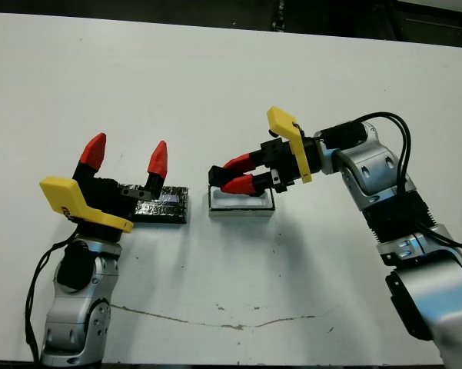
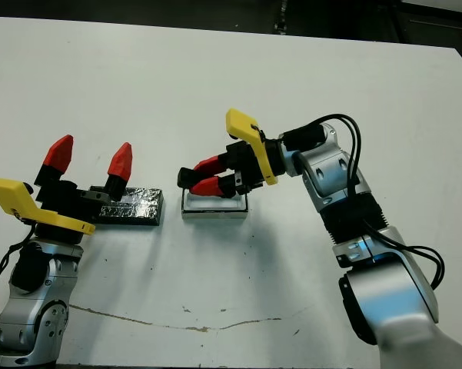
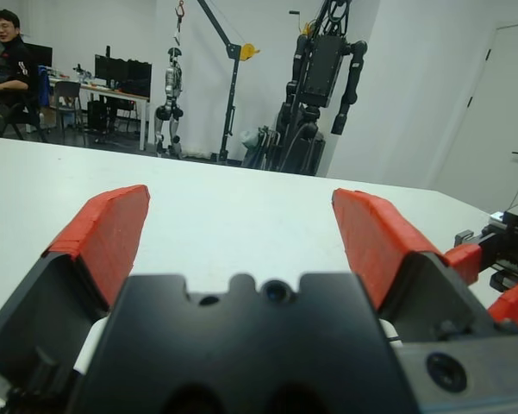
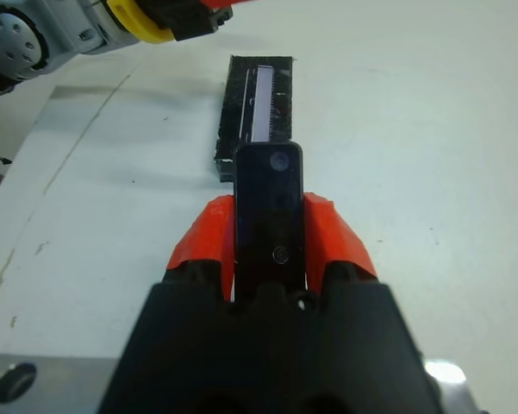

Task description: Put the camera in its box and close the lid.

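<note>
The camera, a thin stiff black bar with a glossy face, is pinched by its 2 long edges in the right gripper, just above the white box. It looks light but slippery and scratch-prone, so the edge hold seems right. The left gripper has its fingers spread apart, holding nothing, over the near end of the speckled lid, which lies beside the box. No readable writing or brand shows anywhere

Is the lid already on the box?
No: the lid lies on the table beside the left hand, apart from the box.
</note>
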`<state>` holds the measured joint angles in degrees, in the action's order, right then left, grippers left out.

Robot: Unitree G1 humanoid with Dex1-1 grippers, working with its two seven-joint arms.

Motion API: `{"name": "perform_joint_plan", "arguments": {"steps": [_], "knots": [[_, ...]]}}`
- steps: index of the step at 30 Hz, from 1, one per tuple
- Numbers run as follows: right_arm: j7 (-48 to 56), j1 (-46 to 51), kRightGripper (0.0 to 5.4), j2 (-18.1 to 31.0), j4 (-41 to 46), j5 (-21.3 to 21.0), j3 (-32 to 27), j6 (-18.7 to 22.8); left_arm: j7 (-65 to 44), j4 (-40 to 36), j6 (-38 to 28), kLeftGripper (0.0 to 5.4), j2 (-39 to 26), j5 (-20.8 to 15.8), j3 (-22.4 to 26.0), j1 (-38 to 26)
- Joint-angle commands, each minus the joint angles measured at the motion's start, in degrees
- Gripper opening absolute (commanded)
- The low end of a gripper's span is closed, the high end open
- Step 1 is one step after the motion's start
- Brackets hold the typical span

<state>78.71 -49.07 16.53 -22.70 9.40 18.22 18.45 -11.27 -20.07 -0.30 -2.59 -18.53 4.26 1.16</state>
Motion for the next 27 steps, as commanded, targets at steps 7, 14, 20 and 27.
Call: {"name": "perform_joint_plan", "arguments": {"steps": [7, 14, 20, 27], "knots": [[-1.3, 2.0, 1.65, 0.7, -1.5, -0.7, 0.2, -2.1, -0.1, 0.1, 0.0, 5.40, -0.3, 0.3, -0.1, 0.6], [-1.8, 2.9, 1.65, 1.4, -1.0, -1.3, 0.1, -2.6, -0.1, 0.3, -0.5, 5.40, -0.3, 0.8, -0.3, 0.7], [-1.7, 3.3, 1.65, 1.6, -1.3, -1.4, 0.2, -2.0, -0.3, 0.2, -0.1, 5.40, -0.1, 0.2, -0.2, 0.6], [-1.6, 3.6, 1.65, 2.6, -0.8, -1.7, 1.1, 0.6, 0.0, 0.2, -0.2, 5.40, -0.1, 0.7, -0.3, 0.7]]}}
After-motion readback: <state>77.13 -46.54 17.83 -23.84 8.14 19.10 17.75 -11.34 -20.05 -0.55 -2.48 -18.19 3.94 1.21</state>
